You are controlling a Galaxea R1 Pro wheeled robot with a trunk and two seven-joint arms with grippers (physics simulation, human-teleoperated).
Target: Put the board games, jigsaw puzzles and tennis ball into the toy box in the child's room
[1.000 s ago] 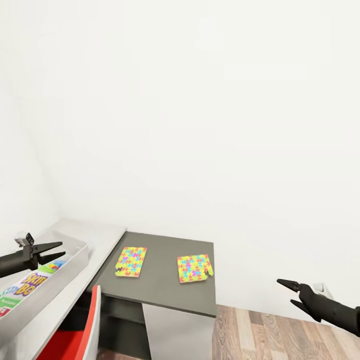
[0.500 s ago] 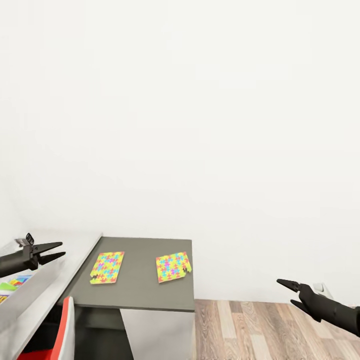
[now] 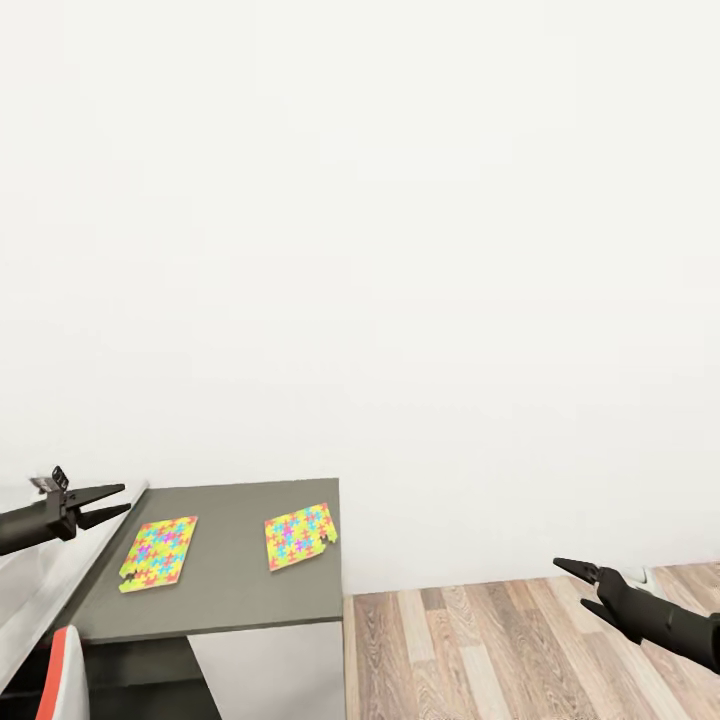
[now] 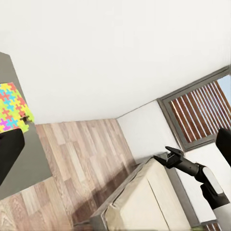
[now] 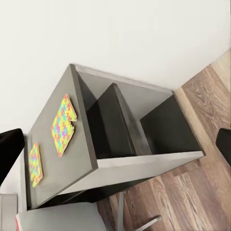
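Black and held apart over nothing, the left gripper [image 3: 112,502] and the right gripper [image 3: 578,585] both hang released and empty. Beyond them, two jigsaw puzzles [image 3: 158,552] [image 3: 298,536] lie flat, near each other, on the dark-grey corner of the desk [image 3: 240,585], against the white wall [image 3: 400,250].

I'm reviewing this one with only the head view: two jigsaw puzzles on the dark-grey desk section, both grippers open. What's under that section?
Observer: The right wrist view shows open shelf space under the dark-grey desk section, split into two compartments by a level shelf.
Operator: What lies beyond the right gripper?
Observer: In the left wrist view, the right gripper shows against the bed, which has a cream mattress on a dark frame.
Operator: And past the bed?
Observer: A window with brown slats.
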